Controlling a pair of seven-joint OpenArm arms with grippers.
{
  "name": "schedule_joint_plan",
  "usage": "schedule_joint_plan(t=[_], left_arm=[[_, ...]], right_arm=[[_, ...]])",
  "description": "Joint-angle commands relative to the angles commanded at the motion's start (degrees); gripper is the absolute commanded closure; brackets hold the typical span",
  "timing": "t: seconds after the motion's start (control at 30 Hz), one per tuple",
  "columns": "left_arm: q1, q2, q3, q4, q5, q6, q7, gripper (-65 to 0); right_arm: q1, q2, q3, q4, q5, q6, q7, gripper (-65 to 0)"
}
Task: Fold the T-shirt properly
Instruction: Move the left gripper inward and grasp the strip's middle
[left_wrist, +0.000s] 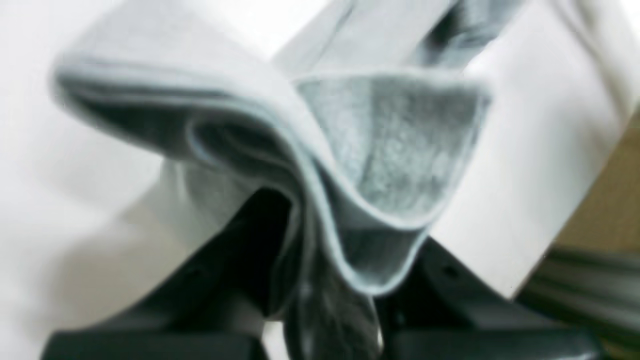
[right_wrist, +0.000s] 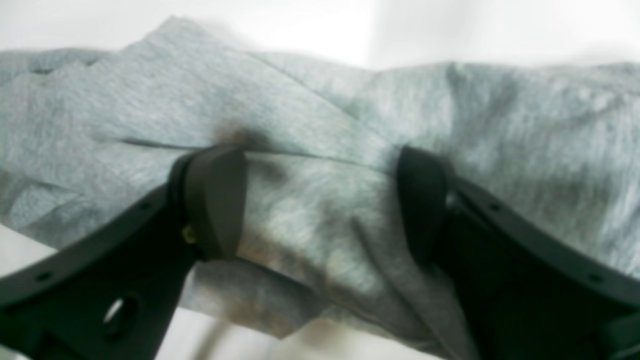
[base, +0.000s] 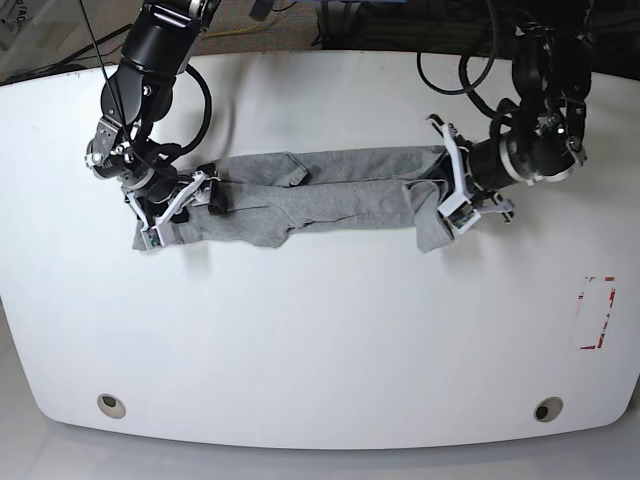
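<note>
since the t-shirt (base: 320, 195) lies as a long band across the table (base: 320, 340), our left pincer (left_wrist: 325, 280) clenched on its end and our right pincer (right_wrist: 320, 200) released astride the other, we should carry the held end over level, edges aligned.

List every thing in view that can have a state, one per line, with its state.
T-shirt: folded into a long narrow band across the table, one end lifted.
Left gripper: shut on the T-shirt's end, cloth draped over its fingers.
Right gripper: open, fingers straddling the T-shirt's other end.
Table: white, bearing the T-shirt.
</note>
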Motion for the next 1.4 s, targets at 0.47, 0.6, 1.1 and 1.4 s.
schedule_joint_plan(t=[0.47,0.6,1.1,1.4], left_arm=[[-5.8,12.48,5.19,-15.74,9.23,0.35,-0.18,-13.3],[-6.15,14.68,5.36,-15.74,9.14,0.44,-0.18,-15.0],[-10.64,16.09,16.35,-8.7,9.58,8.53,-0.18,-46.4],[-10.46,12.31,18.2,-1.93,11.87,8.35,0.0,-47.8]], right_arm=[[0.0,0.0,0.0,0.09,0.09,0.0,-0.18,-45.8],[-0.09,0.0,0.0,0.09,0.44,0.0,-0.26,-45.8],[-0.09,-0.09,0.0,0.35,0.53,0.0,-0.26,-45.8],[0.7,0.09,0.44,1.23,0.7,0.0,-0.88,-45.8]])
